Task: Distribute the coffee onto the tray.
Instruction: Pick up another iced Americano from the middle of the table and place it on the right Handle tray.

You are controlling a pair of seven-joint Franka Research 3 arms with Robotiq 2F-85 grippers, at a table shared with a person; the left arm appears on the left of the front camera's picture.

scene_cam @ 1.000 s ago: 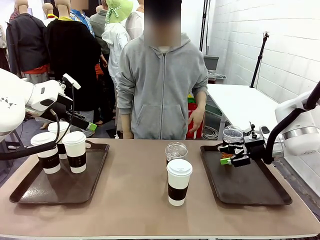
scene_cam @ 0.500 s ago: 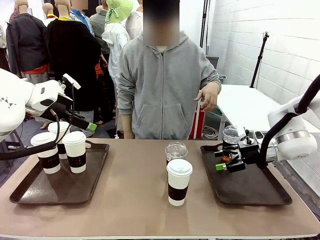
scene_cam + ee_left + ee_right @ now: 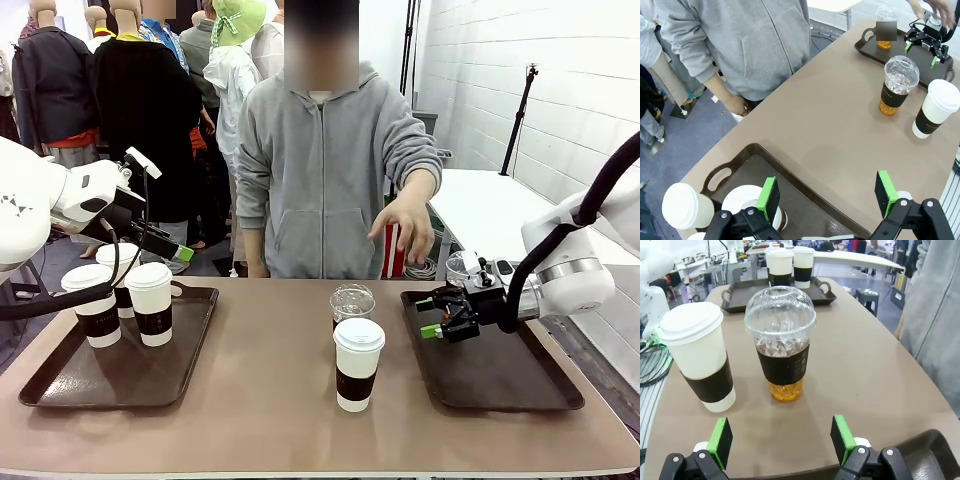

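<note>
Brown table [image 3: 270,420], with a dark brown plastic tray at each end. On the left tray [image 3: 120,378], three tall white paper cups with white lids and dark brown sleeves [image 3: 150,303] stand clustered at its far left corner, upright. A fourth paper cup [image 3: 358,364] stands on the bare table, mid-surface towards the near edge. A clear plastic dome-lidded cup [image 3: 352,300] stands just behind it, with a dark band, ice, and amber liquid at the base. A second clear cup [image 3: 463,268] stands at the middle of the far edge of the right tray [image 3: 500,378].

The left gripper [image 3: 827,196] hangs above the left tray's far edge, jaws wide, empty. The right gripper [image 3: 432,317] is over the right tray's left edge, jaws spread wide, holding nothing. The person's hand [image 3: 405,225] reaches above the right tray.
</note>
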